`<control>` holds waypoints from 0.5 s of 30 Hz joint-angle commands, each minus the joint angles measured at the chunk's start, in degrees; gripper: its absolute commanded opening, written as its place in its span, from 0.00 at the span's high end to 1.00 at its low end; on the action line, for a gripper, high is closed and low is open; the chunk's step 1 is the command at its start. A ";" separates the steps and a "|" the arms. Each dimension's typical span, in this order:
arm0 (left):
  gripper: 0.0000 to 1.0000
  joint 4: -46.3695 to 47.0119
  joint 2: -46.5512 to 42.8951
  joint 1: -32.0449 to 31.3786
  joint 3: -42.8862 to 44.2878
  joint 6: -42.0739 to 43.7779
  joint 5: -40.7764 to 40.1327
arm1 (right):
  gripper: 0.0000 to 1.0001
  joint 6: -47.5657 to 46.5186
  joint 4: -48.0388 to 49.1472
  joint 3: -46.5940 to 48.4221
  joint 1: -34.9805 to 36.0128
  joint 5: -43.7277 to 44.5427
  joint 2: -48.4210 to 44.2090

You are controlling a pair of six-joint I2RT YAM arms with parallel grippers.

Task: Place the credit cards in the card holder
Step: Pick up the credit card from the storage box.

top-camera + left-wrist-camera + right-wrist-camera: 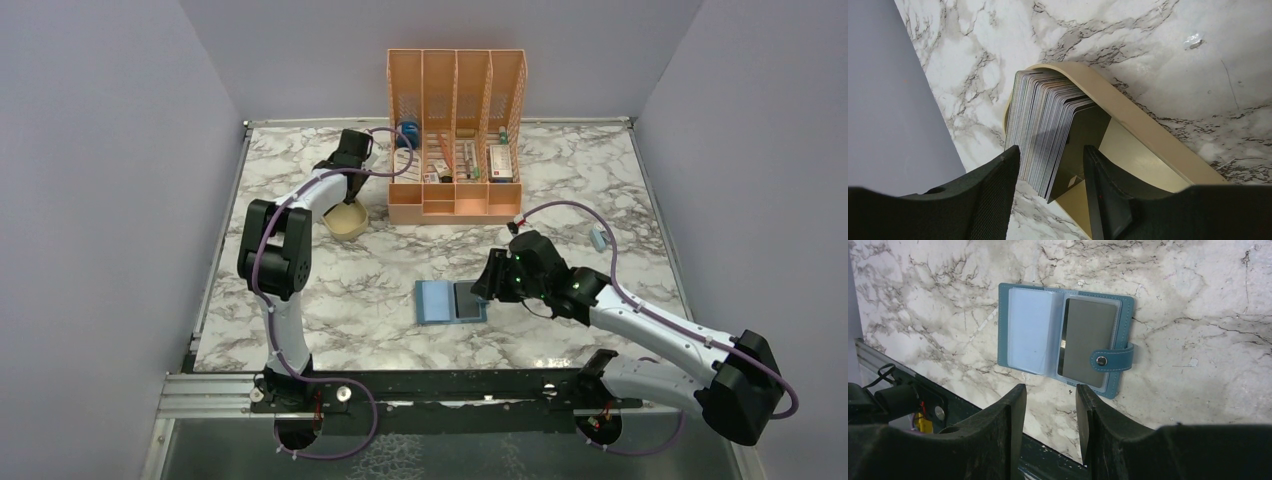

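Credit cards (pixel 1048 120) stand on edge in the tray (pixel 1148 135) toward the worktop's (pixel 330 300) far left corner, straddled by your released left claw (pixel 1050 150); right claw (pixel 1050 387) hangs released beside the card holder (pixel 1028 325)

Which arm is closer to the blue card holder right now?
The right. The right gripper hovers by the tab edge of the card holder; the left gripper is far off at the back, straddling the cards in the tray.

Robotics lab cell here; plain lilac walls (pixel 100 200) box in the marble-patterned table (pixel 330 310); black-and-white robot arms (pixel 275 260) bolted at its near edge.
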 commanded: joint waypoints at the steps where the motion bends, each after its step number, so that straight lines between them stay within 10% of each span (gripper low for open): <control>1: 0.49 0.72 0.98 0.37 1.65 1.10 -2.98 | 0.59 0.21 -1.01 1.66 -0.04 0.88 -0.02; 15: 0.64 -1.58 1.77 0.37 5.11 1.89 -3.67 | 0.59 0.04 -0.40 1.20 -0.04 1.07 -0.30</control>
